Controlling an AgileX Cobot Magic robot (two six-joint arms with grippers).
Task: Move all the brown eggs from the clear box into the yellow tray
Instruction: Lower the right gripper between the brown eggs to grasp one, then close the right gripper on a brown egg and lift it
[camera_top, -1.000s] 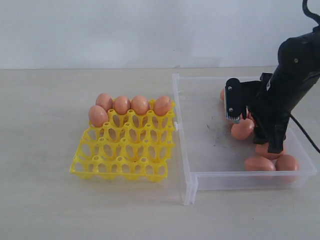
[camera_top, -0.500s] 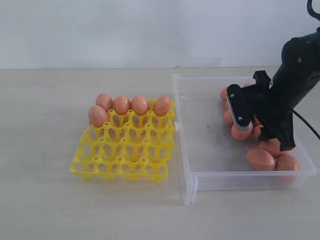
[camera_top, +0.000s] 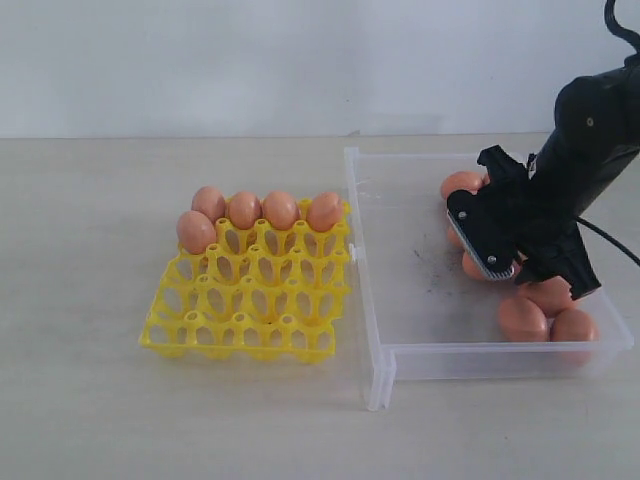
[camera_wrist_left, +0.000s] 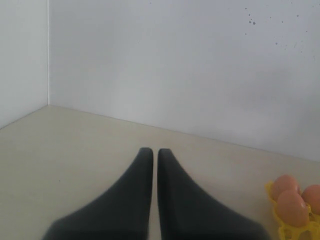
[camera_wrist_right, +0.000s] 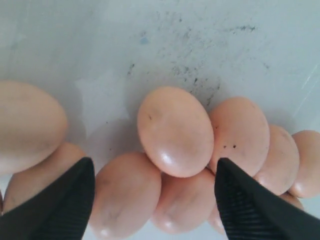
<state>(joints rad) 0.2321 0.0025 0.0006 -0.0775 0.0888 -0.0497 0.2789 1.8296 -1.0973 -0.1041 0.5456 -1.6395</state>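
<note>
Several brown eggs (camera_top: 280, 210) fill the far row and one left cup of the yellow tray (camera_top: 250, 300). More brown eggs (camera_top: 523, 318) lie heaped along the right side of the clear box (camera_top: 372, 300). My right gripper (camera_top: 515, 255) hangs open and tilted just over that heap. In the right wrist view the right gripper (camera_wrist_right: 155, 167) straddles the pile, with one egg (camera_wrist_right: 175, 131) lying on top of the others; the fingers grip nothing. My left gripper (camera_wrist_left: 152, 152) is shut and empty above the bare table, with a tray corner (camera_wrist_left: 295, 231) and eggs (camera_wrist_left: 292, 207) off to one side.
Dark smudges mark the box floor (camera_top: 430, 270) on its egg-free left half. The tray sits just left of the box, almost touching its wall. Pale tabletop (camera_top: 100, 400) surrounds both, with a white wall behind.
My right gripper has tilted over the egg pile, staying open. The front eggs in the box shifted slightly. The tray and its eggs have not moved.
</note>
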